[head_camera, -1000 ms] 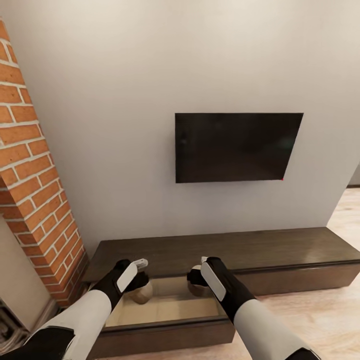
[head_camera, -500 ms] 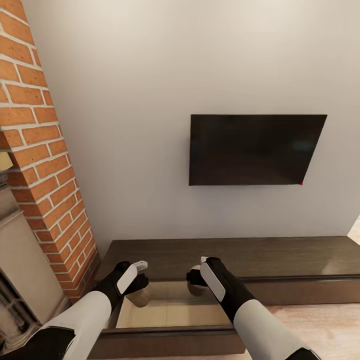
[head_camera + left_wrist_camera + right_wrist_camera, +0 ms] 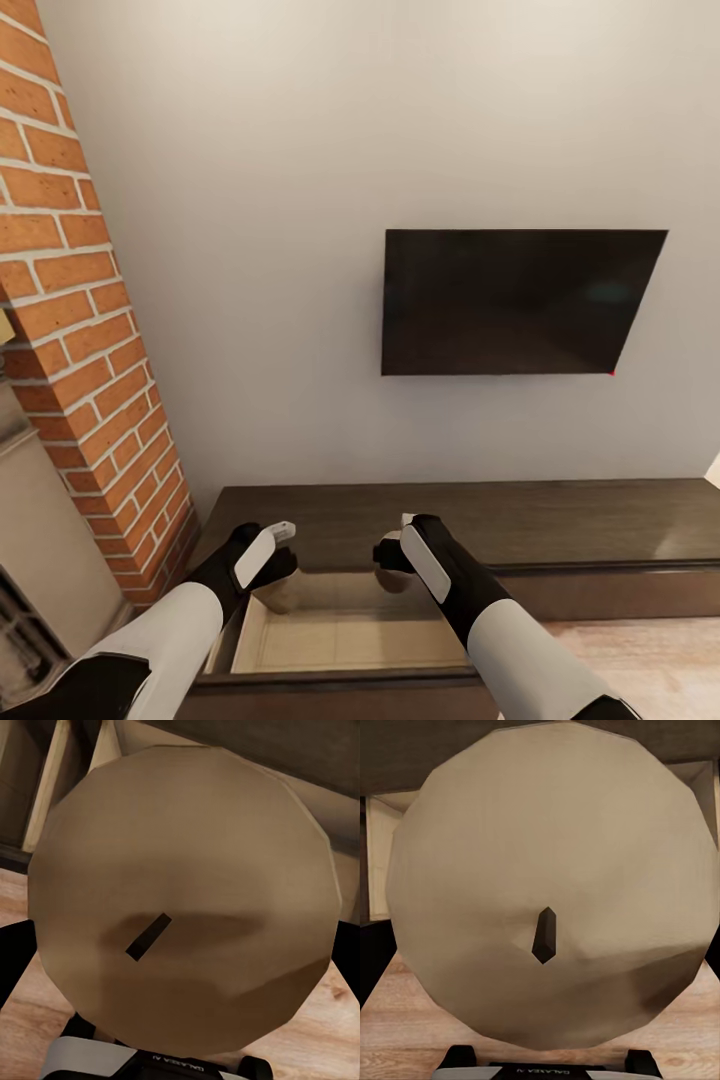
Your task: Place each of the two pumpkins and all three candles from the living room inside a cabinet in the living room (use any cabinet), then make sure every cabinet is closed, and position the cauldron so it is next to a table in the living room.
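1. Each candle hides its gripper's fingertips: left candle, right candle.
2. The left gripper and right gripper each pinch a candle above the open cabinet.

A plain pale grey-white wall is seen straight ahead, evenly lit. A flat rectangular black television screen is mounted on it, with a small red dot at its lower right corner. A column of red-orange brick with pale mortar joints is set against the wall at the left. A beige surface is seen beside the brick at the left edge. Light wood-plank flooring is visible at the lower right.
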